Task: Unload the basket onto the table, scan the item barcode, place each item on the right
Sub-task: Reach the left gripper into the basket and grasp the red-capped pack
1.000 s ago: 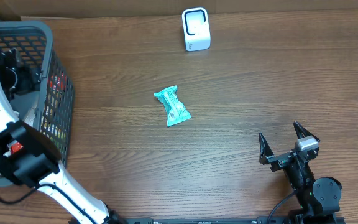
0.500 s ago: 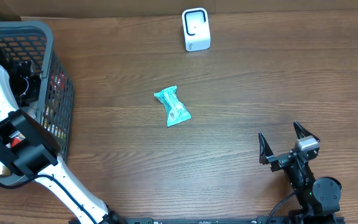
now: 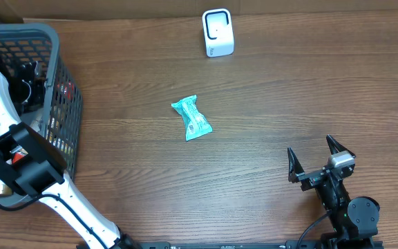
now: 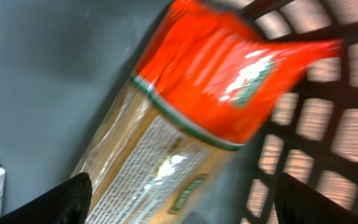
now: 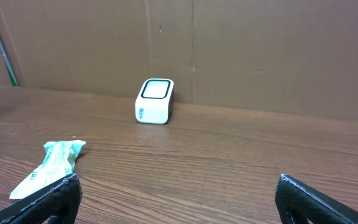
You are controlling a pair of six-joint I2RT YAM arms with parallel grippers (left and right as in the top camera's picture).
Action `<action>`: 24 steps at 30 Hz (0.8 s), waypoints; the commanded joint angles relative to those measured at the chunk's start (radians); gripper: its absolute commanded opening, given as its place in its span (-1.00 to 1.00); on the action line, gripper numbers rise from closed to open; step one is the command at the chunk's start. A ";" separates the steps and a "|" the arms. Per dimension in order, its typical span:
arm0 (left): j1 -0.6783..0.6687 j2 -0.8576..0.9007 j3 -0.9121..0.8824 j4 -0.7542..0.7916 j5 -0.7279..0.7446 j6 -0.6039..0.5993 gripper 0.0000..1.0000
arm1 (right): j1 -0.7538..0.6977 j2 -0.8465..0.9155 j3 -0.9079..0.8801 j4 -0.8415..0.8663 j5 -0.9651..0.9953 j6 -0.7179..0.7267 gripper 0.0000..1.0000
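Left fingers (image 4: 67,200) stand apart inside the basket (image 3: 26,31) at 9 o'clock of the table (image 3: 289,90), clamped on nothing. Below and between their tips lies the orange packet (image 4: 185,118), most likely the item to be scanned. In the left wrist view its long axis runs from the orange end at 1 o'clock to the tan printed end at 7 o'clock, so it lies slanted across the gap rather than square to it. The tan end sits close to the 7 o'clock finger, with clear space on the 5 o'clock side; whether that finger touches it cannot be told. A grasp would probably call for a turn of the wrist to set the fingers across the packet's width. Right fingers (image 5: 319,202), also spread wide and empty, hang at 5 o'clock of the table, well apart from the basket, so the left arm is the nearer. The scanner (image 3: 218,32) stands at 12 o'clock, and a teal pack (image 3: 192,119) lies near the centre, apart from both arms.
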 commanded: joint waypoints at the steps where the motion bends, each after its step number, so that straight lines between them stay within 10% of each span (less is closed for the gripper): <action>1: 0.012 0.040 0.063 -0.009 0.115 0.036 0.70 | 0.005 -0.010 -0.011 0.005 0.010 -0.001 1.00; 24: 0.084 -0.700 0.088 0.180 0.225 -0.152 0.83 | 0.005 -0.010 -0.011 0.005 0.010 -0.001 1.00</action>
